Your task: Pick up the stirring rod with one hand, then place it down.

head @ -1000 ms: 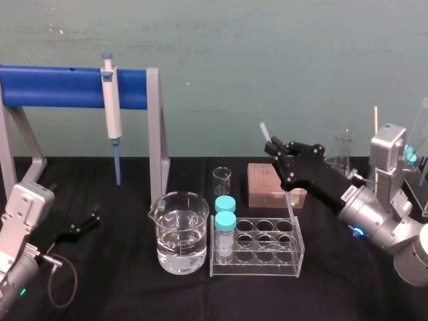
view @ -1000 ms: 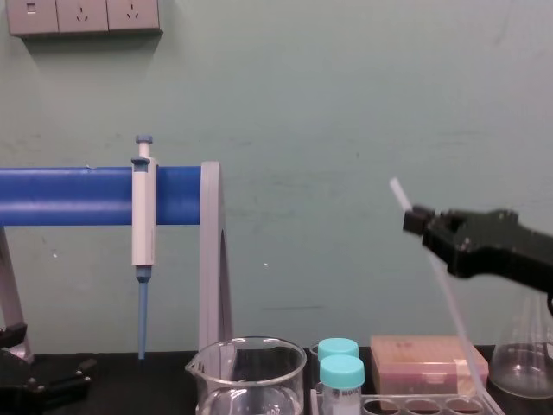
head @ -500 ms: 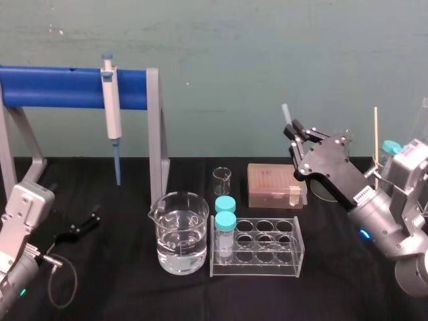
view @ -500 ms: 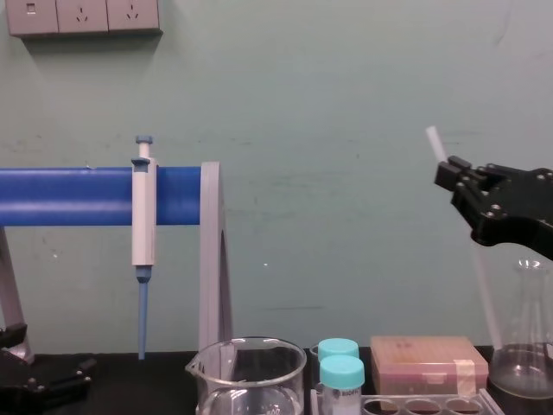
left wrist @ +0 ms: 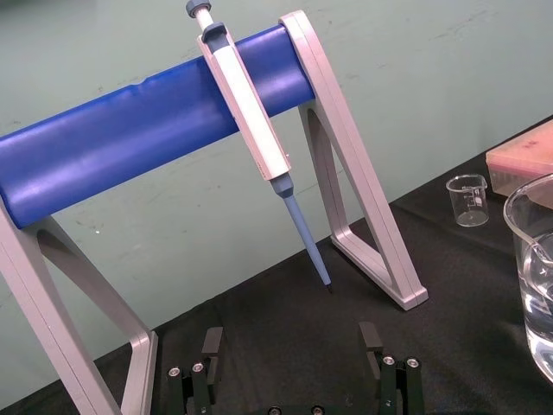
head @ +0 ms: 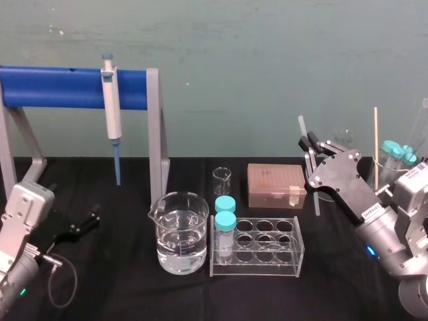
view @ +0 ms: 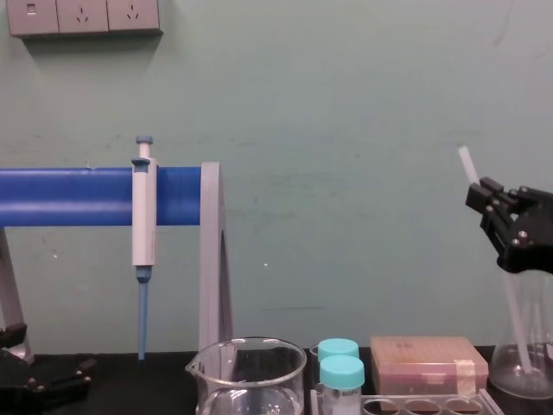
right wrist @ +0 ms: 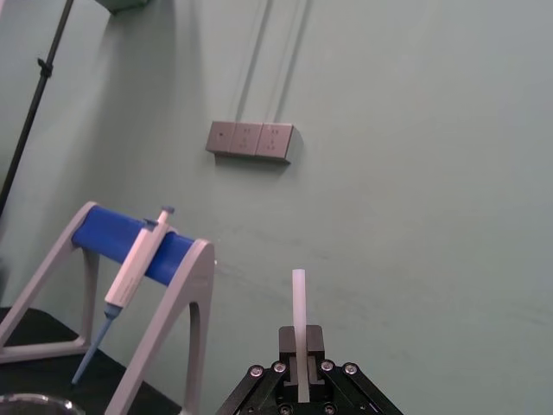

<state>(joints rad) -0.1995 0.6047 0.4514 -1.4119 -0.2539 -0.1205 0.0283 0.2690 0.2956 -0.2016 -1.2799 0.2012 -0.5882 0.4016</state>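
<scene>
Translucent white, the rod [right wrist: 299,303] stands nearly upright just right of the box [head: 274,184], pinched near its top by your right gripper [head: 309,143], likely so the long lower end leads when you set it down, while your left gripper [head: 83,224] rests open far left of the box.

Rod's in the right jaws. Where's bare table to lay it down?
Bare black table lies between the tube rack and the right gripper holding the stirring rod; another patch lies between the beaker and the parked left gripper. Crowded behind the rack: tip box, small beaker, flask.
</scene>
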